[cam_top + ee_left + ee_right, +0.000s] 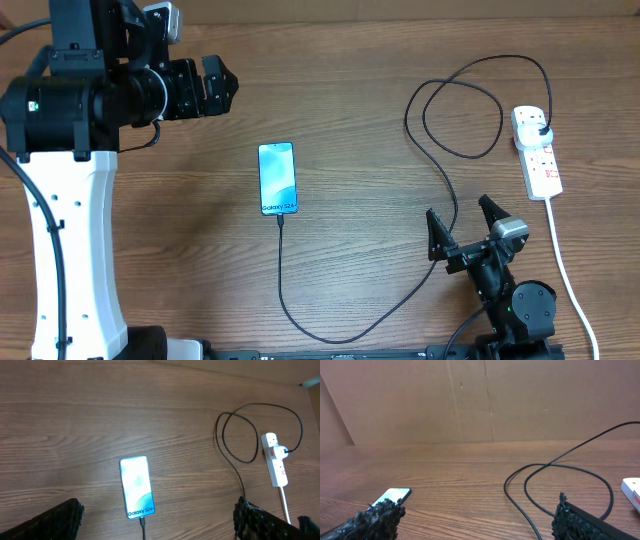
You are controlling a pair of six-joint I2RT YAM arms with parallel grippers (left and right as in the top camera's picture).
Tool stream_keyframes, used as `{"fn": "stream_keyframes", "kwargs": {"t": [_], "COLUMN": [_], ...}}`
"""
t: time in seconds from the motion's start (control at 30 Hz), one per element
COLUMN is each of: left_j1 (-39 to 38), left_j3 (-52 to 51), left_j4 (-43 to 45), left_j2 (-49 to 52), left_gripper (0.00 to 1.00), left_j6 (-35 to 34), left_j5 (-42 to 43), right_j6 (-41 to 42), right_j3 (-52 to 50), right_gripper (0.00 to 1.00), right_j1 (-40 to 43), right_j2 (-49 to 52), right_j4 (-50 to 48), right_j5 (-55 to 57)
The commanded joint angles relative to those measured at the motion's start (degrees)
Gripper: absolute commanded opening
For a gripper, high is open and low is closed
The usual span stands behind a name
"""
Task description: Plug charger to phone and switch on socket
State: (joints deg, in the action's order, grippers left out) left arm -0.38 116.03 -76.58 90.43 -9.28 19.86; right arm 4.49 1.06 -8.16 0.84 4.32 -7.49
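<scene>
- Overall, both of my grippers stood off the task items and held nothing.
- My left gripper (225, 92) hung above the far left part of the wooden table (350, 90), fingers spread wide apart, well away from the phone (277, 179).
- My right gripper (459, 210) sat near the front right of the table, fingers likewise spread wide. In the overhead view the charger cable (279, 260) ran between them; I could not tell whether it touched either finger.
- The phone lay flat, face up, near the table's middle, with its screen lit blue and "Galaxy S24+" readable at the near end.
- The cable's connector tip (280, 217) met the phone's near edge. I could not tell how deep it was seated.
- From the phone, the cable ran toward the front edge, swept right, climbed past my right gripper and formed a loop before reaching the white plug (541, 131).
- That plug sat in the white power strip (536, 150) at the far right, its white cord (560, 250) trailing toward the front edge.
- Red switch marks showed on the strip, but their position was too small to read.
</scene>
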Motion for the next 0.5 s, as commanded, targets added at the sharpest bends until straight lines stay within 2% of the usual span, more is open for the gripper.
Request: {"fn": "stream_keyframes", "kwargs": {"t": [0.0,0.3,0.47], "left_j1": [-0.39,-0.37,0.35], "left_j3": [0.44,-12.28,-20.79], "left_j4": [0.09,0.15,0.57], "left_j2": [-4.52,-16.9,-26.08], "left_gripper": [1.0,1.0,1.0], "left_j6": [0.04,0.13,0.44], "left_j5": [-0.98,-1.14,-10.03], "right_j6": [-0.07,-0.07,-0.07], "right_j3": [-0.61,-0.61,-0.61], "right_gripper": [1.0,1.0,1.0], "right_j1": [0.42,0.42,0.42], "right_j2": [-0.68,-0.68,-0.68], "right_j4": [-0.2,-0.2,-0.2], "right_j5": [0.11,0.11,0.11]}}
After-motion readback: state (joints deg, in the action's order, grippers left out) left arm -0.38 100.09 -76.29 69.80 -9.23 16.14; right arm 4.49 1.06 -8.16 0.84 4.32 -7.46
